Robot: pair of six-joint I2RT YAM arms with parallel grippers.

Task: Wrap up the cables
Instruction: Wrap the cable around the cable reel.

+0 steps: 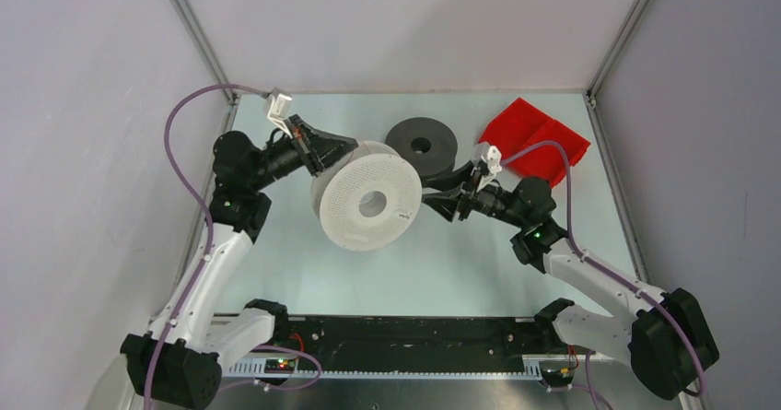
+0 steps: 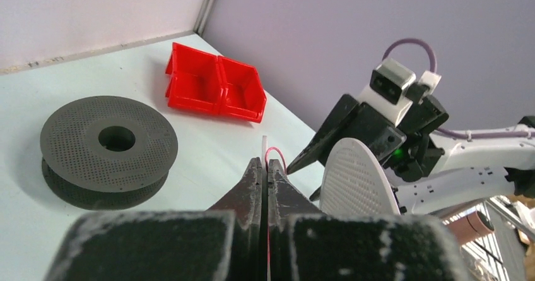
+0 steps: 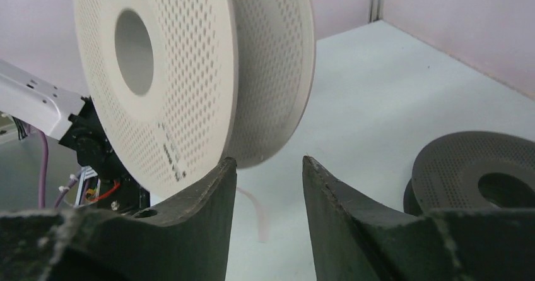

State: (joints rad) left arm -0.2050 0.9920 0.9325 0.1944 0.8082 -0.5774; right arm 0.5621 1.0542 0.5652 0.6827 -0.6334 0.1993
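Left end effector (image 2: 265, 163) is clenched on the white spool's rim (image 2: 264, 144). Right end effector (image 3: 268, 162) is released, at the white spool's (image 3: 189, 72) three o'clock.

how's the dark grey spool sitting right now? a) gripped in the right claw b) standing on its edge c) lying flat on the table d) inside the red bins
c: the dark grey spool lies flat on the table with its centre hole facing up, apart from the red bins.
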